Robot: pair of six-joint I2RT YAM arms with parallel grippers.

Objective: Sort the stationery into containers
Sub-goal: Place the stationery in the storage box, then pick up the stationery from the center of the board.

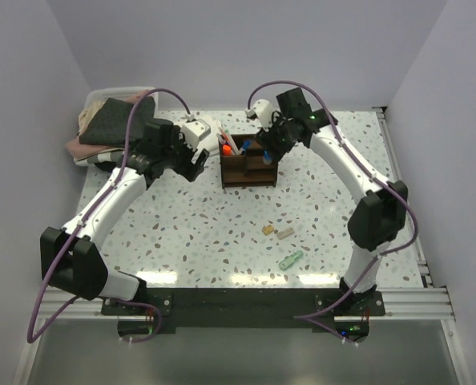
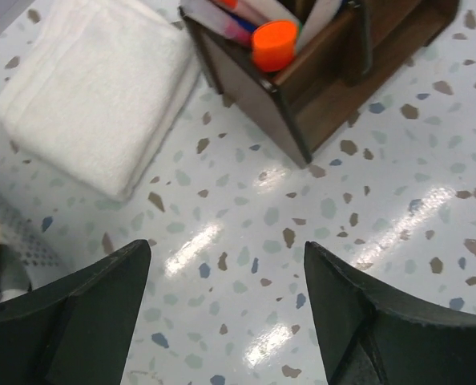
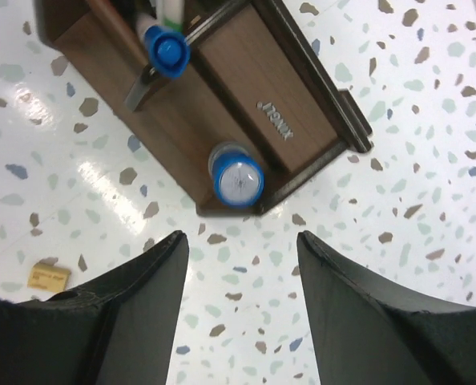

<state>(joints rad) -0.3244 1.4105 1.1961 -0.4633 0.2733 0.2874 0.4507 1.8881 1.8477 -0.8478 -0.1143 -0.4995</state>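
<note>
The dark brown wooden organiser (image 1: 248, 171) stands mid-table, holding pens, an orange-capped highlighter (image 2: 273, 43) and two blue-capped markers (image 3: 238, 177). It shows in the left wrist view (image 2: 326, 88) and the right wrist view (image 3: 258, 88). My left gripper (image 1: 196, 164) is open and empty just left of it, above bare table (image 2: 227, 246). My right gripper (image 1: 266, 152) is open and empty over its right end (image 3: 241, 237). A tan bit (image 1: 268, 229), a grey-tan bit (image 1: 285, 233) and a green bit (image 1: 291, 260) lie on the table in front.
A folded white cloth (image 2: 102, 88) lies left of the organiser. A white bin with folded clothes (image 1: 110, 120) sits at the back left corner. The tan bit also shows in the right wrist view (image 3: 48, 275). Walls enclose the table on three sides.
</note>
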